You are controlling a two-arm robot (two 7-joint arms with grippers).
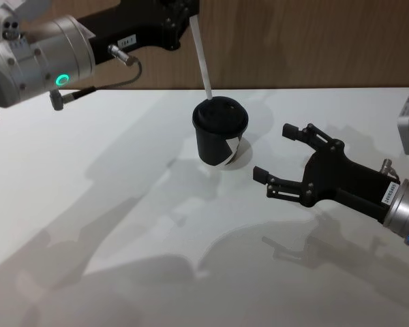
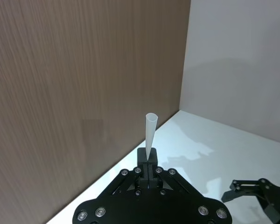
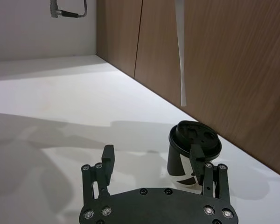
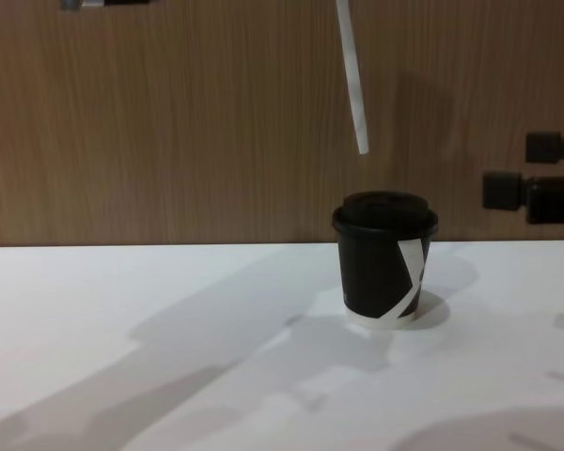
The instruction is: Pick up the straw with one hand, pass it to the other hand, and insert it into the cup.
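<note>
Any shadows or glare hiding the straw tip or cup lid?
Head view: soft arm shadows cross the table, none on the cup lid; the straw tip overlaps its rim. Chest view: tip sharp against the wood wall, clear gap above the lid. Right wrist view: no glare.

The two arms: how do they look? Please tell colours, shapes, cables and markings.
Both are alike: the left gripper and the right gripper are black, angular linkages with short blocky fingers and silver screws. Each carries a small white label and joins a silver cylinder wrist with a glowing ring light. A thin dark cable loops beside the left wrist.
</note>
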